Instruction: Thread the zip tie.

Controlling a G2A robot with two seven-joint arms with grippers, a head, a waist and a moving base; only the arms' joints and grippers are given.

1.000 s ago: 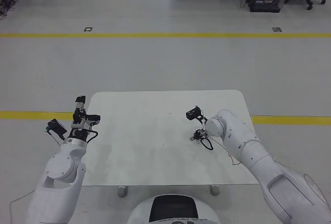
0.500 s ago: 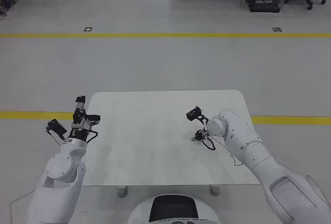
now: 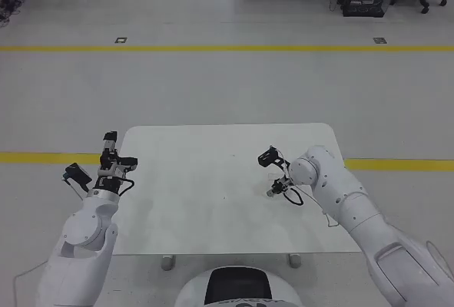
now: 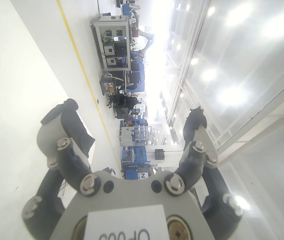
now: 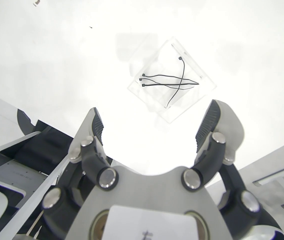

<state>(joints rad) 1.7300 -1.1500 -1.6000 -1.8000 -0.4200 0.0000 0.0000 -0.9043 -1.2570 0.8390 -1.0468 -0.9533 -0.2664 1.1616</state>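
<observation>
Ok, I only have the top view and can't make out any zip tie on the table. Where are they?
Observer: In a clear tray just ahead of the right gripper.
Operator: How many?
Observer: Four black zip ties, it seems; one lies across the other three.
Operator: Is that gripper holding one?
Observer: No, it is open and empty.

Black zip ties (image 5: 181,82), white table (image 5: 57,51)
</observation>
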